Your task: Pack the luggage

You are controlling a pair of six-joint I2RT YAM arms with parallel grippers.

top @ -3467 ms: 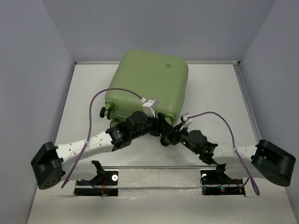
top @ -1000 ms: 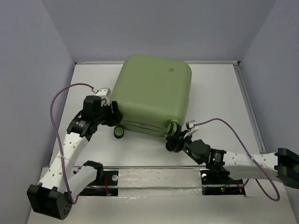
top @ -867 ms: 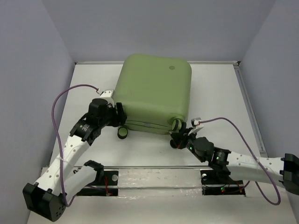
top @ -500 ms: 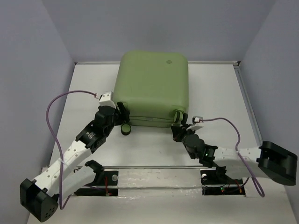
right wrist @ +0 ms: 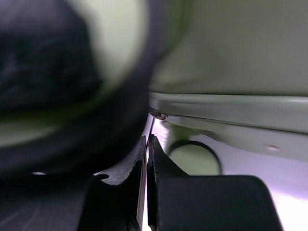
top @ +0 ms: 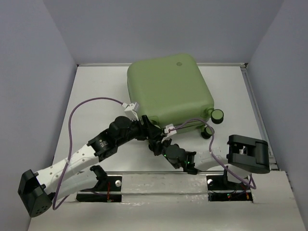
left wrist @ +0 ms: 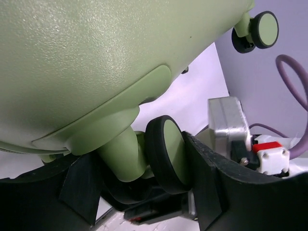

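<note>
The case has swung round! Half a second back its wheeled edge sat square to the arms. Now that edge slants away to the right, the left arm has reached in toward the middle and the right arm has folded back on itself.

Nearest us, the right gripper (right wrist: 147, 144) is low over the white table (top: 96, 91), fingers pressed flat together with nothing between them, nosing in beside the bottom rim. By my read it's a closed wedge, there to nudge or steady rather than grab. A dark blurred ring fills the left of its view, probably a wheel, but too soft to call.

Just beyond, the left gripper (left wrist: 139, 175) stands wide, and that width is filled. The black caster with a pale green face (left wrist: 168, 161) and its stubby green stem sit between the pads (left wrist: 204, 183), wheel against one, stem against the other. That makes sense, since the caster is the one handle a smooth shell offers for hauling.

Then the luggage itself: the large pale green hard-shell suitcase (top: 168, 89) with rounded corners lies flat mid-table toward the back wall. It is shut, its pebbled shell clean, the round logo (top: 179, 63) facing up at the far side. Two more wheels (top: 217, 114) poke out at its right corner. Nothing to pack is in sight, and the lining is hidden.
</note>
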